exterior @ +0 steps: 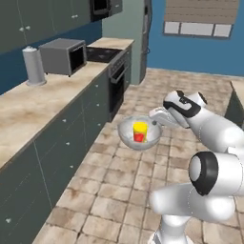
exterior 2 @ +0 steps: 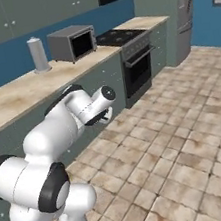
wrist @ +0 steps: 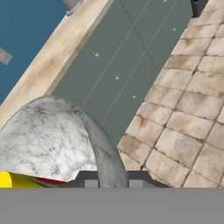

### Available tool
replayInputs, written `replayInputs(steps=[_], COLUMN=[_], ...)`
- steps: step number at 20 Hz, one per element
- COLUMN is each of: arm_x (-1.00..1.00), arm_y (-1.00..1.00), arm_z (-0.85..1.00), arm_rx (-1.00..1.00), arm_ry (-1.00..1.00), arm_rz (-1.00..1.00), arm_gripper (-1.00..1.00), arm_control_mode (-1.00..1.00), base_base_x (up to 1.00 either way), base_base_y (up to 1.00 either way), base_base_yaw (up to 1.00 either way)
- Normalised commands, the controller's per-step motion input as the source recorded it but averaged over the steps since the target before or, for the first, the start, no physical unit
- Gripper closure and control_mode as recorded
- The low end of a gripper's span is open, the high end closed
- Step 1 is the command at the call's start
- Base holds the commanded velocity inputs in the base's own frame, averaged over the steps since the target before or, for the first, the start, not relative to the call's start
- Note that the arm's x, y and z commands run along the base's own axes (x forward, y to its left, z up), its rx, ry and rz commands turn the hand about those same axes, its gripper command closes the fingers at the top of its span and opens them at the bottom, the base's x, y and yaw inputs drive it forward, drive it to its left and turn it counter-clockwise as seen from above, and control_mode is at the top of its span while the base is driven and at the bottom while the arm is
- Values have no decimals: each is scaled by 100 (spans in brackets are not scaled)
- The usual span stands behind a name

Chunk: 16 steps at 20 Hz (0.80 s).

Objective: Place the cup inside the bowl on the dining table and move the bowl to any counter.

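Pinching the bowl's (exterior: 138, 134) rim at about three o'clock, the gripper (exterior: 158, 117) has its jaws nearly together on that thin wall, carrying the bowl in the air above the tiled floor (exterior: 119, 190). The cup (exterior: 140, 131) stands upright inside, near the middle. Off at nine o'clock runs the counter (exterior: 43, 102), with a microwave (exterior: 62, 56) and a pale canister (exterior: 33, 66) on it.

A rim grip on a glassy, stiff bowl looks slippery to me; it could swing or tip, and the light cup may slide. Level carrying seems wise.

From the hand view the fingertips are cut off at the bottom edge, so the exact contact is hard to make out.
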Motion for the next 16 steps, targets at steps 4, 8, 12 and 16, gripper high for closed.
replayInputs(steps=[4,8,12,16], arm_x=[0,0,0,0], arm_y=[0,0,0,0], arm_z=[0,0,0,0], arm_rx=[0,0,0,0], arm_ry=[0,0,0,0], arm_rz=[0,0,0,0], arm_gripper=[100,100,100,100], arm_control_mode=[100,100,100,100], base_base_x=[0,0,0,0], base_base_y=[-14,0,-7,-5], base_base_yaw=[39,46,45,47])
